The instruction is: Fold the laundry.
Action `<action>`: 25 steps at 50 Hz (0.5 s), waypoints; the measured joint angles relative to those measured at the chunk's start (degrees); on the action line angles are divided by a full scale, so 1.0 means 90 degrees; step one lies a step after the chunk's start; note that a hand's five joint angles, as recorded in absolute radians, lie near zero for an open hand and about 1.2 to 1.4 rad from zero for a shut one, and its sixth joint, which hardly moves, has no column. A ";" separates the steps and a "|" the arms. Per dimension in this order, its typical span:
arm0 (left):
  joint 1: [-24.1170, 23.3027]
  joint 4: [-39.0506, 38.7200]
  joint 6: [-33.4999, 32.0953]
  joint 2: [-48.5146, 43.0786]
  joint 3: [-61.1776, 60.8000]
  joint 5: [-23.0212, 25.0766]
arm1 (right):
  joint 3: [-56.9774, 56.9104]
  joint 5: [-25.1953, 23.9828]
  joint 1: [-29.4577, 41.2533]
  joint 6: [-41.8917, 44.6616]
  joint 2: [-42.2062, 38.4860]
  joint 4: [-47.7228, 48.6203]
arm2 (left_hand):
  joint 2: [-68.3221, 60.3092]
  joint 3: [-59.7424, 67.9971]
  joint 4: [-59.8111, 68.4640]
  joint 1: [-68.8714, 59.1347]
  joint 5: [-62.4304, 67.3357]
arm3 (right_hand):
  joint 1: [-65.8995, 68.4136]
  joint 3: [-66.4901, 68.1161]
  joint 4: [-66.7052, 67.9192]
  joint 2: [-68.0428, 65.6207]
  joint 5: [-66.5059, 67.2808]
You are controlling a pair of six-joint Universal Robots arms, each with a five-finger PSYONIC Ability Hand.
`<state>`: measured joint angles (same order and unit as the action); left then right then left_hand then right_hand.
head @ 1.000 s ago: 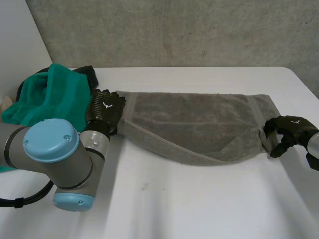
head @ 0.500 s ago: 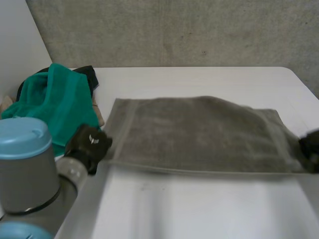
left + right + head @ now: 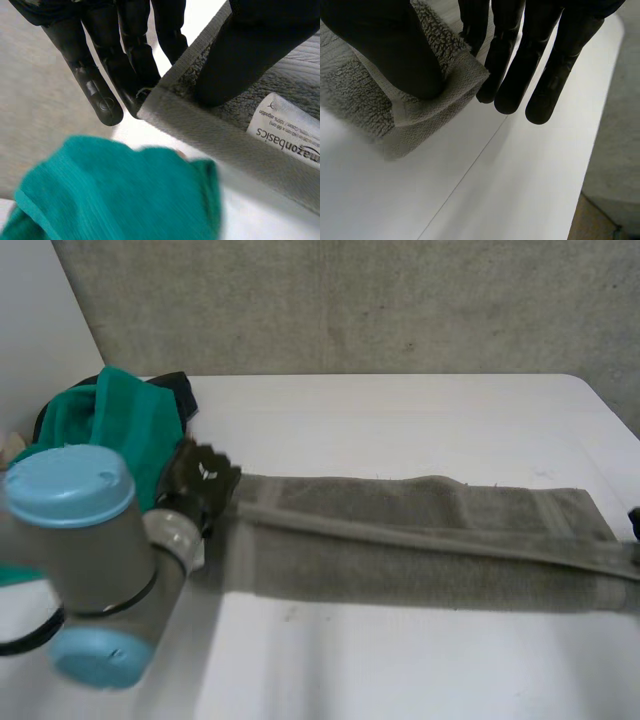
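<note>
The grey towel, spread half a second ago, is now laid across the white table as a narrow band; one lengthwise fold seems done. Its end corners are pinched between thumb and fingers by the left hand and the right hand.

The white table bears a grey towel in a long band and a teal cloth heaped beside it.

Long grey towel, folded lengthwise, across the table; teal cloth heaped by its left end.
</note>
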<state>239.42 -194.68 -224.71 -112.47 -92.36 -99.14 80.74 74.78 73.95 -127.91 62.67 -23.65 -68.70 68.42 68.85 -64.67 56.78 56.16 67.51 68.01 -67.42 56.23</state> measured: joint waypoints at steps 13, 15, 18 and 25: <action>-0.0057 -0.1201 -0.0139 -0.2322 0.2316 -0.0075 | -0.1399 0.0686 0.0832 -0.0657 -0.1287 0.1389 | 0.0000 0.0001 0.0001 0.0000 -0.0001 | 0.0000 0.0000 0.0001 0.0000 0.0001; -0.0060 -0.1218 -0.0196 -0.2568 0.2580 -0.0117 | -0.1513 0.0754 0.0916 -0.0665 -0.1406 0.1536 | 0.0000 0.0001 0.0001 0.0000 -0.0001 | 0.0000 0.0000 0.0001 0.0001 0.0001; -0.0065 -0.1243 -0.0390 -0.2979 0.3006 -0.0203 | -0.1750 0.0893 0.1097 -0.0676 -0.1654 0.1904 | 0.0000 0.0001 0.0001 0.0000 -0.0001 | -0.0025 -0.0108 -0.0127 0.0114 -0.0052; -0.0096 -0.1673 -0.0752 -0.3346 0.3276 -0.0300 | -0.1929 0.1205 0.1338 -0.0738 -0.1744 0.2572 | 0.5585 -0.5422 -0.5576 0.5540 -0.5306 | -0.4898 -0.5885 -0.5900 0.5864 -0.5628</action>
<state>238.55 -209.74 -231.48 -142.59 -62.88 -101.84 63.38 85.63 86.00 -134.55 46.97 -0.50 -18.43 19.62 18.66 -14.81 9.02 12.09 14.55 14.91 -14.64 5.58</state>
